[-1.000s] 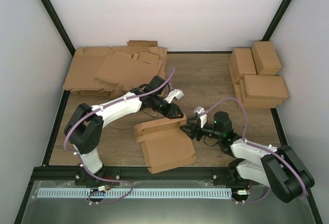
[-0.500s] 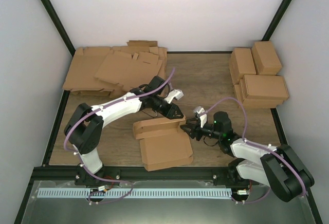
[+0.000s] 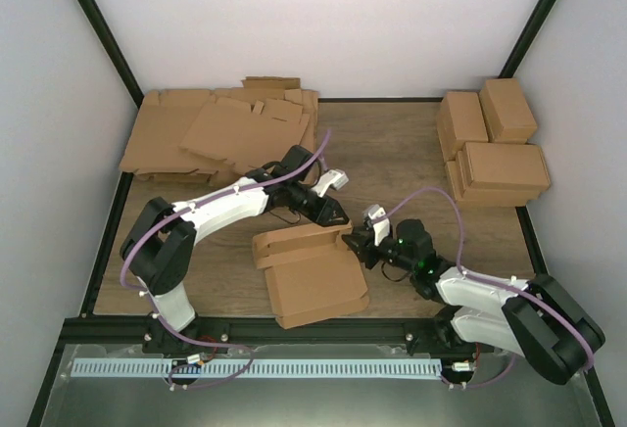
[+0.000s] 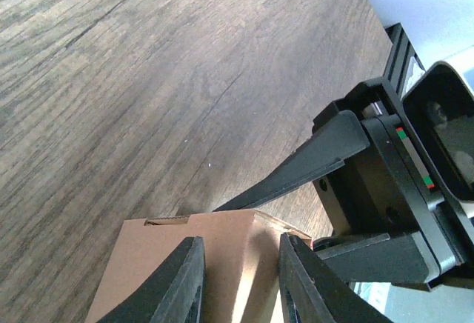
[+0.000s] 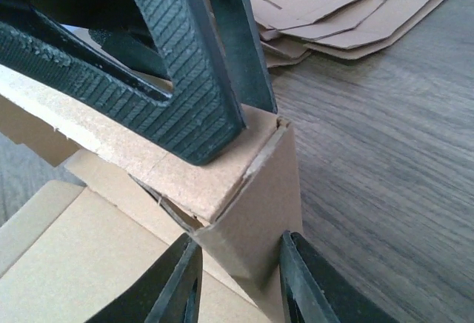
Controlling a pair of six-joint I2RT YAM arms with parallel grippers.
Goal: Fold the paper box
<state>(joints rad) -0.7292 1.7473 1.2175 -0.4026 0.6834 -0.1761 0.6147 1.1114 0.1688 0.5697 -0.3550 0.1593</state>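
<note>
Wood table (image 3: pixel 392 153): box (image 3: pixel 313 285) sits mid-table near the front edge, lid panel flat toward the arms, back wall raised. R gripper (image 3: pixel 351 241) is at the box's right end, closed on the corner flap, w/ card filling the gap btw its fingers (image 5: pixel 178 286). L gripper (image 3: pixel 333 219) is just behind, clamped on the raised wall's top edge at the same corner. Far left: heap of flat sheets (image 3: pixel 216 133). Far right: folded boxes (image 3: pixel 495 148), stacked.
</note>
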